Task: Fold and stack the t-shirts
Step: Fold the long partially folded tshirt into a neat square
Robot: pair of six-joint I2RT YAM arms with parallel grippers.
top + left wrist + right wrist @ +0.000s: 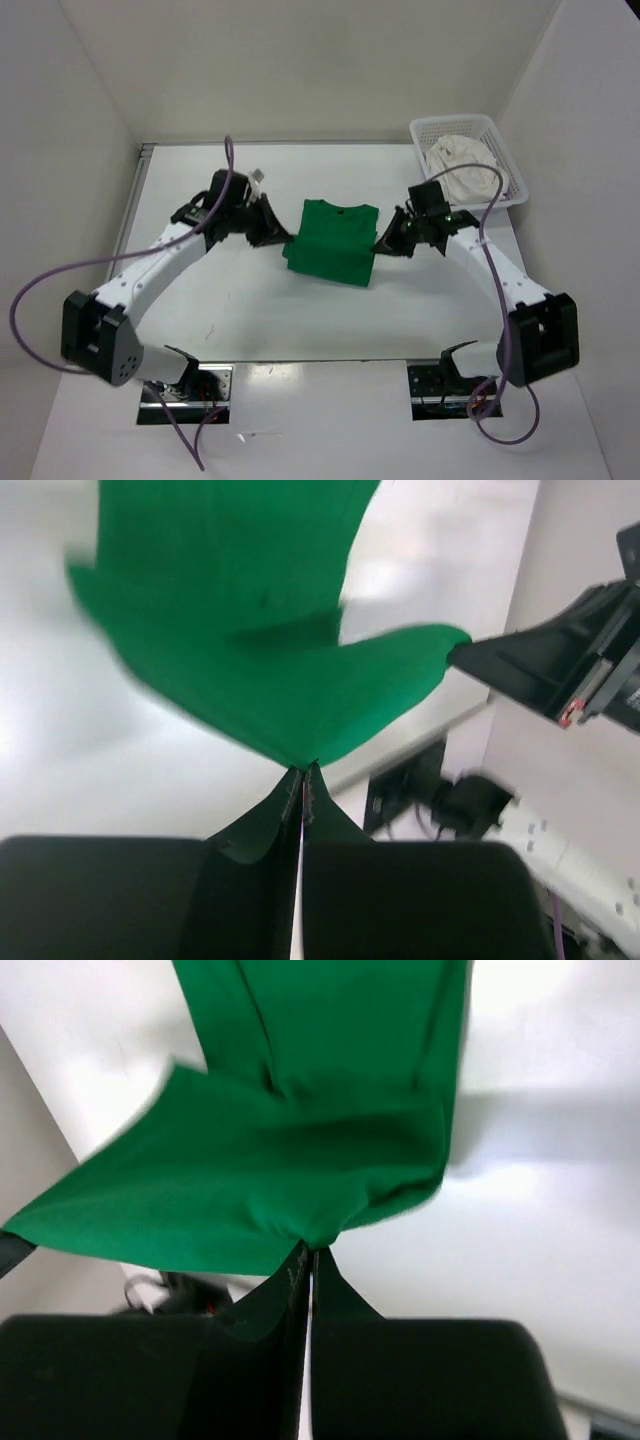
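Two grippers: left gripper [283, 238] and right gripper [381, 245], each clamped tight on cloth.
Shirt: green t-shirt [333, 243], pinched at its 9 and 3 o'clock edges, held up over the centre of the table [300, 315].
Basket: mesh basket [468, 122] at 1 o'clock, white t-shirt [462, 160] bunched inside.

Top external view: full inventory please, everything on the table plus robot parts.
green t-shirt: 1, bright green, over table centre, partly folded
cream cloth: 1, white/cream, bunched inside the basket
basket: 1, white mesh, far right corner
table: 1, white
cables: 2, purple, one trailing from each arm
left gripper: 1, black, shut on the green t-shirt's left edge
right gripper: 1, black, shut on its right edge
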